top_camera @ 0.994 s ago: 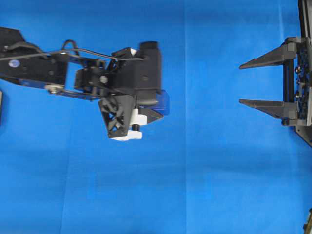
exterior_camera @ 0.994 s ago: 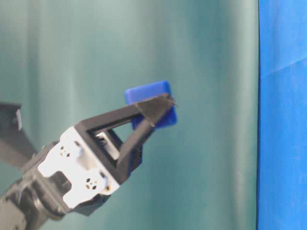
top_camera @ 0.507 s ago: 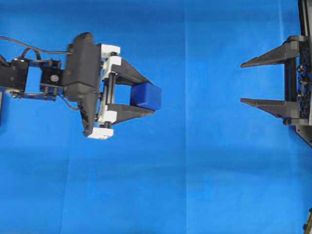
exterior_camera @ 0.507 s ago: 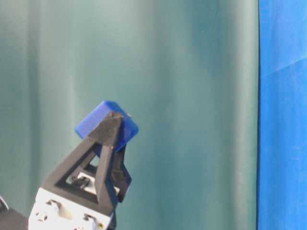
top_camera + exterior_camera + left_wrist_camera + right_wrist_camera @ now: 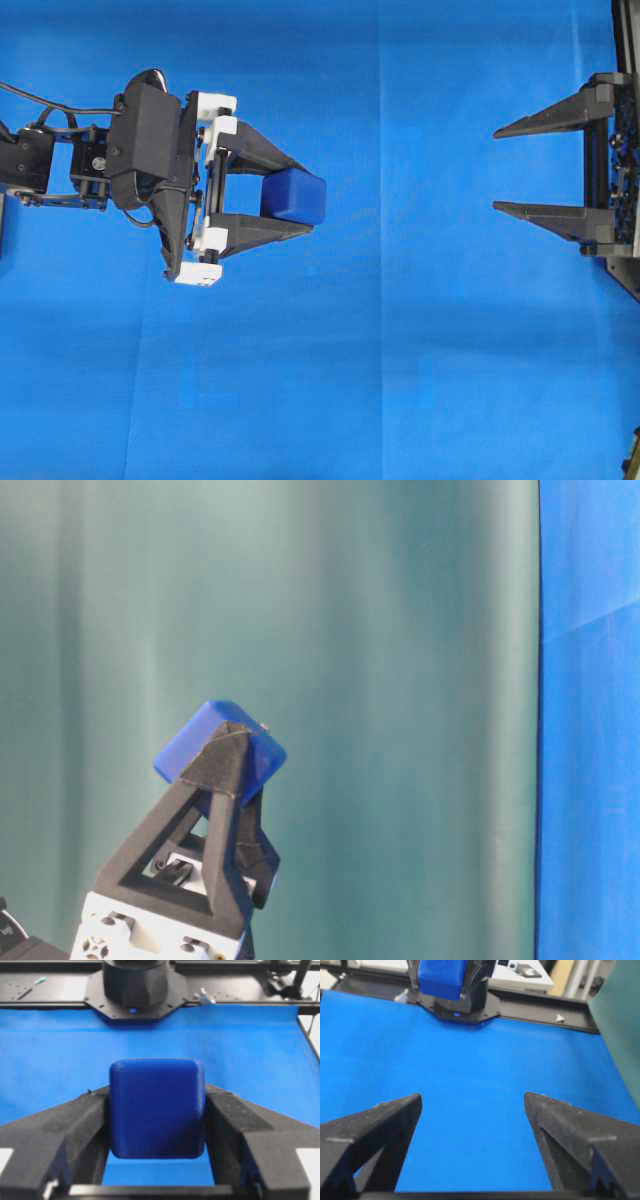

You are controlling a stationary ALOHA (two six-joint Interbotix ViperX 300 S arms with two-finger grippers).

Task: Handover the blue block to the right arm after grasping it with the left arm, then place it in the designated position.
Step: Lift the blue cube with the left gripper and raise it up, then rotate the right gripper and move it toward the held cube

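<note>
Blue block [image 5: 296, 196] pinched in left tool [image 5: 304, 196], cube without long axis, right tool [image 5: 494, 170] spread

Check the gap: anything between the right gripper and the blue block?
Nothing visible. The blue block sits clamped in the left gripper, lifted off the blue cloth. The right gripper faces it with jaws open, only bare cloth between them.

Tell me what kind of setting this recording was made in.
Probably a robotics lab bench: a blue cloth covers the table, the left arm and the right arm face each other across it, and a teal backdrop curtain hangs behind.
</note>
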